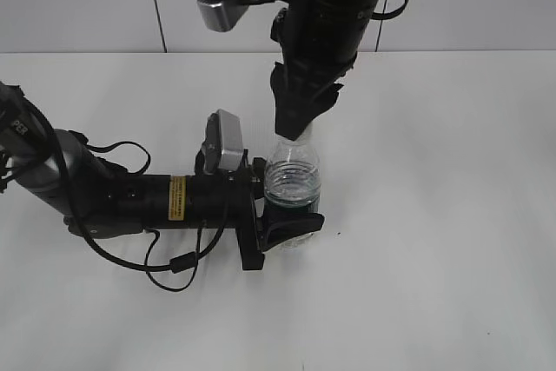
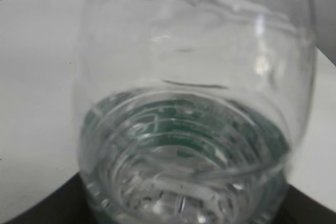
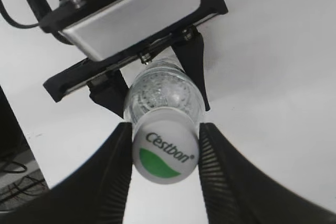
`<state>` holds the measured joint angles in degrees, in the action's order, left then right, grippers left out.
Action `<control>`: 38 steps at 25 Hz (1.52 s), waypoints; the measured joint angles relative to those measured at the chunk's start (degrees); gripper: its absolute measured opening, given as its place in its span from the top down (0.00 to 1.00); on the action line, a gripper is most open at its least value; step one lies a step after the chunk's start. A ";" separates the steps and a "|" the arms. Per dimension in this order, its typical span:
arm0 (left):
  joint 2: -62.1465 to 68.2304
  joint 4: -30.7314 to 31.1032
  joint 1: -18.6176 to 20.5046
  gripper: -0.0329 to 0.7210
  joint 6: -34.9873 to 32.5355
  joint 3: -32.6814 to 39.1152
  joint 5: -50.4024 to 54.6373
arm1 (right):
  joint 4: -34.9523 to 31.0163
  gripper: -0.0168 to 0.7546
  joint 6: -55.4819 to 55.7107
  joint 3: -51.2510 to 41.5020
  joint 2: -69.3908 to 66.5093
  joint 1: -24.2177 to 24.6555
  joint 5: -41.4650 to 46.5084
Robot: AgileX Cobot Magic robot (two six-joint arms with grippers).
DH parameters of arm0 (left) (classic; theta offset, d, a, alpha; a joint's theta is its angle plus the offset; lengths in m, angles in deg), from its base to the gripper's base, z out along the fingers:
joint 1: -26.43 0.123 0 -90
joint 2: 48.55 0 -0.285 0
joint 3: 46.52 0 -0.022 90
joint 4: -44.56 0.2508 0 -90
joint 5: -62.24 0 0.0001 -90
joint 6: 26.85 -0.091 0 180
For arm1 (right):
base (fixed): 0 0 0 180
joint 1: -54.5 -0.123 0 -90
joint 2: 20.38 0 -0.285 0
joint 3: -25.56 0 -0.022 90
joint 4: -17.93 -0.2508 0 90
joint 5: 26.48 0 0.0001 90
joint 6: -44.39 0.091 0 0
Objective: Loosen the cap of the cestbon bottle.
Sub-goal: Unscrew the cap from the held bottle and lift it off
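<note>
The cestbon bottle (image 1: 293,178) stands upright on the white table, clear, with water in its lower part. My left gripper (image 1: 291,225) comes in level from the left and is shut on the bottle's lower body; in the left wrist view the bottle (image 2: 194,103) fills the frame. My right gripper (image 1: 296,130) reaches straight down from above. In the right wrist view its two ribbed fingers (image 3: 212,166) press on both sides of the white cap (image 3: 165,151), which bears a green mark and the name Cestbon. The bottle's shoulders (image 3: 160,93) show just beyond the cap.
The left arm (image 1: 130,202) lies low across the table's left half with loose black cables (image 1: 174,267) beside it. The right arm (image 1: 334,6) stands tall over the bottle. The silver camera box (image 3: 131,19) of the left wrist sits just left of the bottle.
</note>
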<state>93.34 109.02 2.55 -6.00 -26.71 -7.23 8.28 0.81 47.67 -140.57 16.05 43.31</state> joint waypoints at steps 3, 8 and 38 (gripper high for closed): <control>0.00 0.00 0.00 0.42 0.00 0.00 0.00 | 0.04 0.59 -5.95 0.00 0.00 0.00 0.00; 0.00 0.00 0.00 0.42 -0.06 0.00 0.00 | 0.04 0.59 -15.87 0.00 0.00 0.00 0.06; 0.00 0.41 -0.05 0.42 -0.11 -0.20 0.10 | -3.58 0.32 -23.14 0.00 0.00 -0.18 0.10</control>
<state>93.34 109.42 2.50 -6.11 -26.92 -7.13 4.70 -22.33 47.67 -140.57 15.87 43.40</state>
